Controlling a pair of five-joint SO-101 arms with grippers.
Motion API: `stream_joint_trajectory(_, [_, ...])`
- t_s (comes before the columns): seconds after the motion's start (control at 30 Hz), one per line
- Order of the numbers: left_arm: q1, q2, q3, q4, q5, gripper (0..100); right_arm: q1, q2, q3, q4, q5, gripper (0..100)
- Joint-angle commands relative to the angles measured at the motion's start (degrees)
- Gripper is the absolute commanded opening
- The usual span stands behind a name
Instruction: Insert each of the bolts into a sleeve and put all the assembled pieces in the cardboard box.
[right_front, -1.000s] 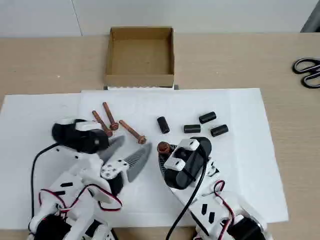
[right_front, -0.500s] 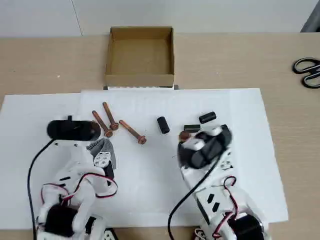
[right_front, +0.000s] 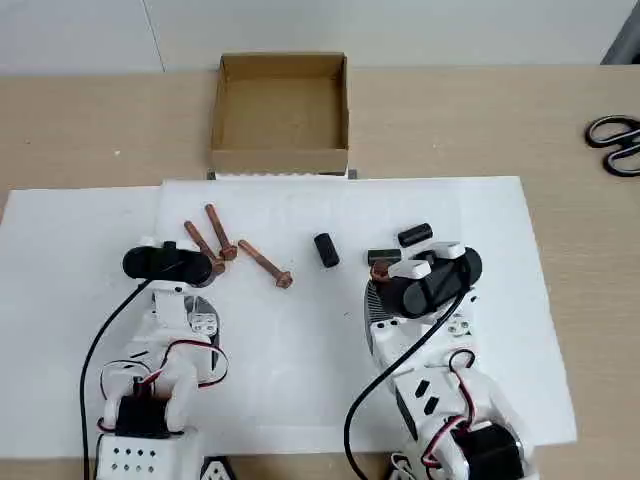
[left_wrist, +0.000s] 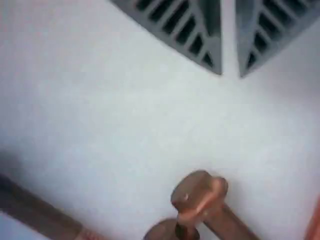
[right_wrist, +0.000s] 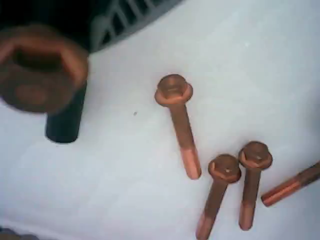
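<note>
Now, right pincer (right_front: 377, 274) clamped on bolt (right_wrist: 42, 70) — head towards wrist camera (shank hidden), left pincer (left_wrist: 230, 72) together.

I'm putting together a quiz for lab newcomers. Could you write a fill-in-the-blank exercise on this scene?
The cardboard box is ___.
The right gripper holds a copper ___.
The sleeves lying on the paper are ___ in colour.
Missing words: empty; bolt; black.
</note>
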Motion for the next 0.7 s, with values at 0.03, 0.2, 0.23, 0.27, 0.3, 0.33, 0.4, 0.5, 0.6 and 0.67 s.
stream_joint_trajectory(0.03, [-0.09, -0.44, -0.31, -1.41, -0.44, 1, 0.48, 4.97, -5.27, -0.84, -0.70, 0.2])
stream_joint_trajectory(0.2, [-0.09, -0.44, -0.40, -1.41, -0.44, 1, 0.48, 20.70, -12.84, -8.75, -0.70, 0.2])
stream_joint_trajectory(0.23, [-0.09, -0.44, -0.40, -1.41, -0.44, 1, 0.48, 24.48, -14.33, -10.95, -0.70, 0.2])
stream_joint_trajectory(0.27, [-0.09, -0.44, -0.40, -1.41, -0.44, 1, 0.48, 28.26, -15.74, -12.97, -0.70, 0.2])
stream_joint_trajectory(0.3, [-0.09, -0.44, -0.40, -1.41, -0.44, 1, 0.48, 32.13, -17.14, -14.99, -0.70, 0.2])
stream_joint_trajectory(0.33, [-0.09, -0.44, -0.40, -1.41, -0.53, 1, 0.48, 35.91, -18.64, -16.84, -0.70, 0.2])
stream_joint_trajectory(0.4, [-0.09, -0.44, -0.40, -1.41, -0.53, 1, 0.48, 43.03, -22.24, -20.09, -0.44, 0.2])
stream_joint_trajectory(0.5, [0.26, -0.44, -0.40, -1.32, -0.53, 1, 0.66, 53.32, -28.84, -24.57, -0.26, 0.3])
stream_joint_trajectory(0.6, [0.35, -0.44, -0.48, -1.23, -0.53, 1, 0.75, 63.60, -36.84, -29.58, -0.26, 0.3])
stream_joint_trajectory(0.67, [0.35, -0.44, -0.48, -1.23, -0.53, 1, 0.84, 70.29, -42.02, -33.10, -0.35, 0.3])
